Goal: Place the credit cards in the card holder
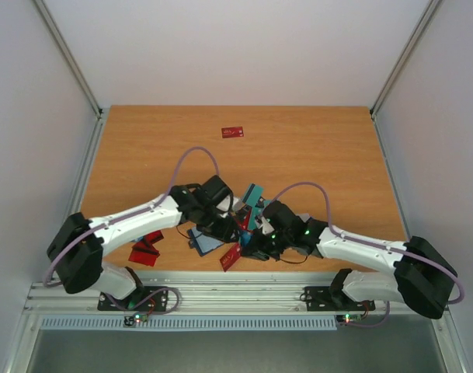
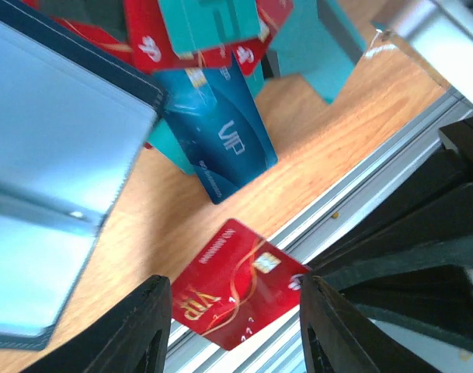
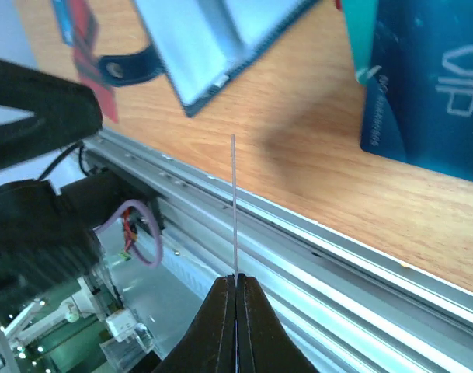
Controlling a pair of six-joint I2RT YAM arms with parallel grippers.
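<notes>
The card holder [image 1: 206, 242] lies open near the table's front edge, navy outside and grey-blue inside; it also shows in the left wrist view [image 2: 50, 179] and the right wrist view [image 3: 220, 39]. My right gripper [image 3: 236, 278] is shut on a red VIP card, seen edge-on [image 3: 234, 202], held over the front rail. That red card [image 2: 236, 295] shows between my left gripper's open fingers [image 2: 236, 318], which are not touching it. A blue VIP card [image 2: 224, 140] and teal and red cards [image 2: 209, 23] are piled beside the holder. In the top view the held red card [image 1: 231, 257] sits below both grippers.
A lone red card [image 1: 233, 132] lies far back on the table. Two red cards [image 1: 147, 249] lie at the front left. The aluminium rail [image 1: 236, 284] runs along the front edge. Both arms crowd the card pile at front centre.
</notes>
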